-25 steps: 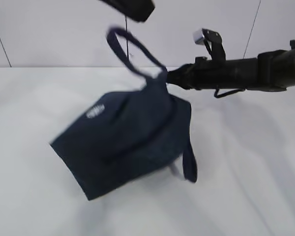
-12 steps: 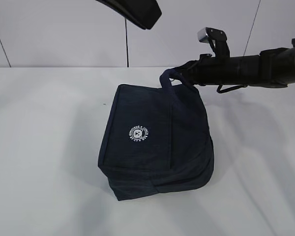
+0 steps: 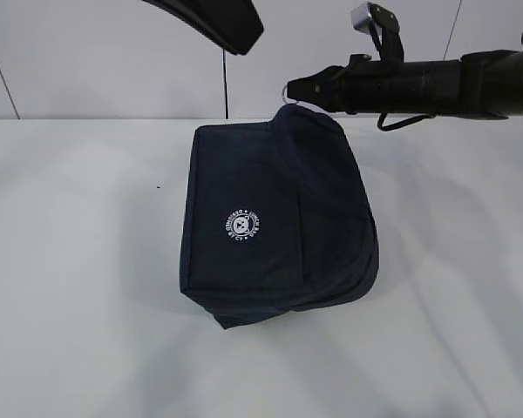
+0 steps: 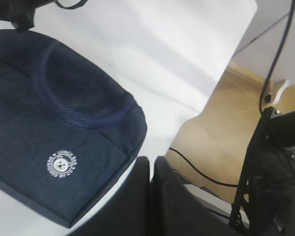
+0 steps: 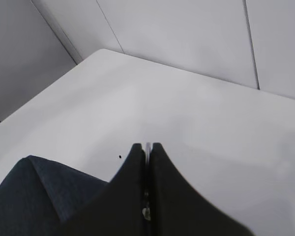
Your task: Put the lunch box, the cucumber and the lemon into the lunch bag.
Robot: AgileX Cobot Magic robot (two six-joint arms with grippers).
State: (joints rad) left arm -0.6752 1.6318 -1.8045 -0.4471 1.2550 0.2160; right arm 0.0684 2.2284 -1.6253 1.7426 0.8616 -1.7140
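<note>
The dark navy lunch bag (image 3: pixel 275 222) stands on the white table, its round white logo (image 3: pixel 243 225) facing the camera. My right gripper (image 3: pixel 298 87) reaches in from the right at the bag's top edge and is shut on the zipper's metal ring pull (image 3: pixel 288 90). In the right wrist view (image 5: pixel 147 146) a thin metal sliver shows between the closed jaws, with the bag (image 5: pixel 37 189) at lower left. My left gripper (image 3: pixel 242 42) hangs above the bag, shut and empty; it also shows in the left wrist view (image 4: pixel 151 162) beside the bag (image 4: pixel 49 118). The lunch box, cucumber and lemon are out of view.
The white table (image 3: pixel 78 287) runs back to a pale panelled wall. In the left wrist view the table's edge (image 4: pixel 221 73) drops to a wooden floor with cables and a black stand (image 4: pixel 273 167).
The bag has gone from tilted and lifted, one handle up, to sitting upright on the table. My right gripper has risen a little at the bag's top.
</note>
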